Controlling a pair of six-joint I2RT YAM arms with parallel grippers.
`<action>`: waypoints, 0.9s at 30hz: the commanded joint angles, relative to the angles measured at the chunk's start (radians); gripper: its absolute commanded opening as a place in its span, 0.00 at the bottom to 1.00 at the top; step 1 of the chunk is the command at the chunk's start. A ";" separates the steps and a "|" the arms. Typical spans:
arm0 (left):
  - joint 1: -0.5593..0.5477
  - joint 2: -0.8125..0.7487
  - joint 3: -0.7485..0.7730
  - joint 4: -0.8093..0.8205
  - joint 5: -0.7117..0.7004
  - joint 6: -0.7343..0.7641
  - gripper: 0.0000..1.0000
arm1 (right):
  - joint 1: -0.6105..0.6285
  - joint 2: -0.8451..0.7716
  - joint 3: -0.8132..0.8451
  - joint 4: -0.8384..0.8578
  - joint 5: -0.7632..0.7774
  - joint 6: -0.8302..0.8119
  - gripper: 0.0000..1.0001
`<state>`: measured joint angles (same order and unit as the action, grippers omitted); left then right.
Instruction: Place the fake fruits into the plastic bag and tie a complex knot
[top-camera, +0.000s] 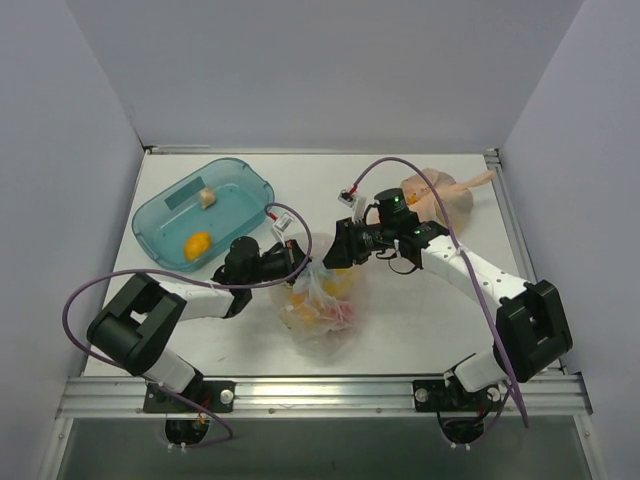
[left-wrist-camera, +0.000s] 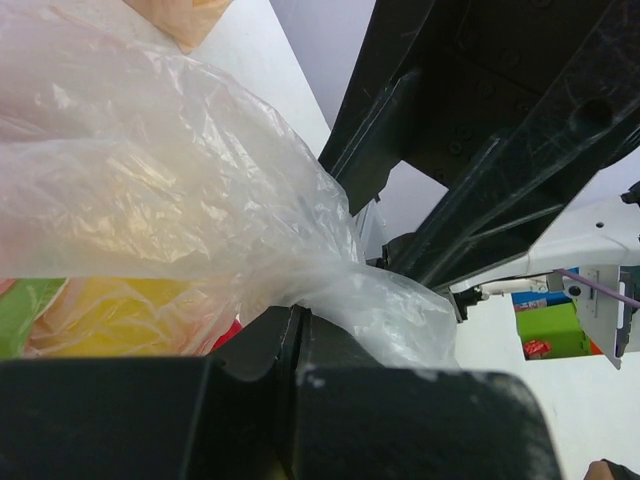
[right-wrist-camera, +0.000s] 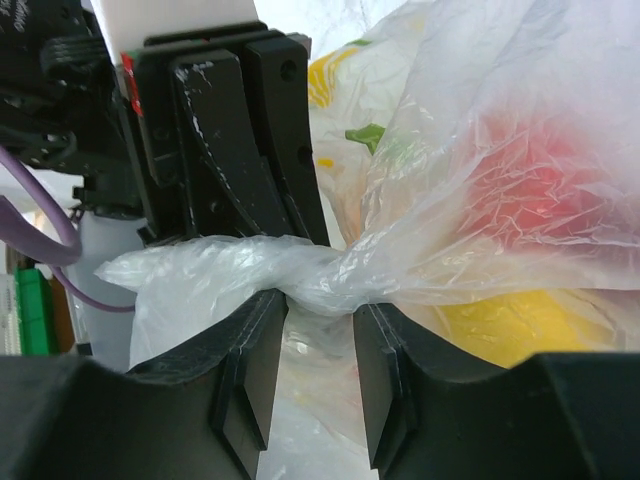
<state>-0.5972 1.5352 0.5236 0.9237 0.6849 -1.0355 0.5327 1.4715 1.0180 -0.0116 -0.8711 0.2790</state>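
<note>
The clear plastic bag (top-camera: 322, 308) lies between the arms with yellow (right-wrist-camera: 520, 322), red (right-wrist-camera: 540, 170) and green (right-wrist-camera: 368, 134) fake fruits inside. Its neck is gathered together. My left gripper (top-camera: 293, 262) is shut on the loose plastic by the neck, which comes out between its closed fingertips in the left wrist view (left-wrist-camera: 298, 315). My right gripper (top-camera: 336, 252) faces it from the right. In the right wrist view (right-wrist-camera: 320, 305) its jaws stand apart, with the gathered neck lying across the tips. An orange fruit (top-camera: 197, 244) sits in the teal tray (top-camera: 160, 222).
A small cream piece (top-camera: 207, 197) also lies in the tray, at the back left. The peach-orange tied bag (top-camera: 440, 192) lies at the back right. White walls close in the table on three sides, and a metal rail runs along the near edge.
</note>
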 joint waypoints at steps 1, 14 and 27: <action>-0.027 0.026 0.036 0.092 -0.004 -0.014 0.00 | 0.023 -0.005 0.001 0.156 -0.040 0.132 0.35; 0.022 0.016 0.082 0.121 0.024 -0.038 0.00 | -0.019 -0.120 -0.069 0.044 -0.066 0.053 0.47; 0.027 0.019 0.082 0.119 0.056 -0.043 0.00 | -0.112 -0.202 -0.016 -0.255 0.038 -0.236 0.25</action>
<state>-0.5751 1.5723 0.5758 0.9802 0.7223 -1.0737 0.4339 1.2392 0.9977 -0.2287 -0.8391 0.1062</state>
